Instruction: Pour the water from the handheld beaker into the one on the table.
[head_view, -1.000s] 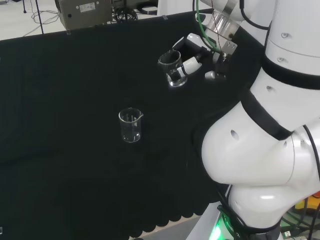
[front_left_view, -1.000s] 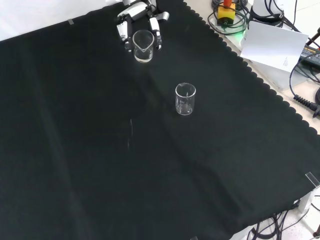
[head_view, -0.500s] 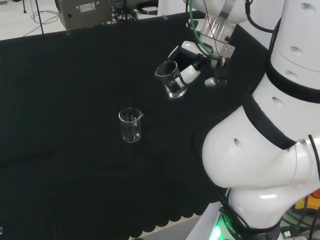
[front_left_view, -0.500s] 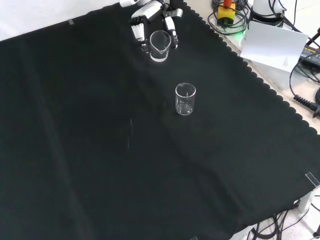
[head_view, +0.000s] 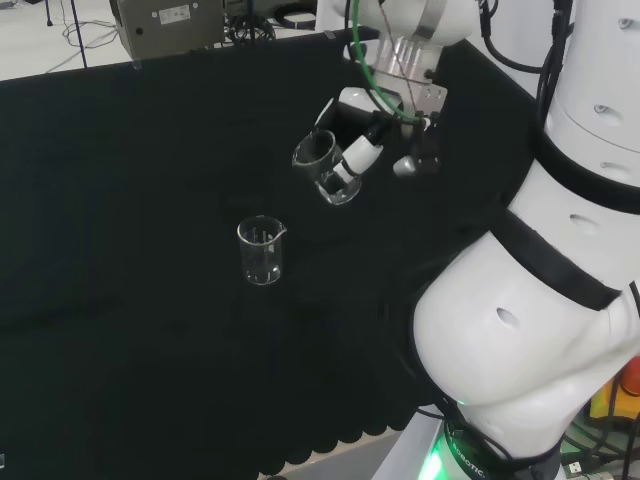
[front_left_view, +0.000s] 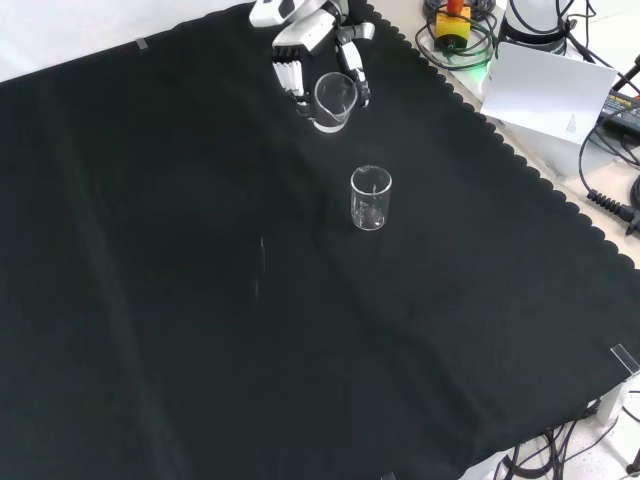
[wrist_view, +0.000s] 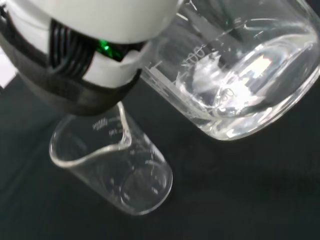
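Held beaker (head_view: 322, 167) nearer table beaker (head_view: 262, 251), tilted in robot hand (head_view: 352, 152).

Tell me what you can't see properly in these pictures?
- How much water is in the held beaker: its clear glass shows no plain level in the head or front view.
- The hand's palm: in the front view the beaker and fingers cover it.
- Whether the beaker on the cloth holds anything: too clear and small there.
- The print on the glass in the wrist view: blurred.

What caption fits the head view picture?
The hand holds a tilted beaker above the beaker on the cloth.
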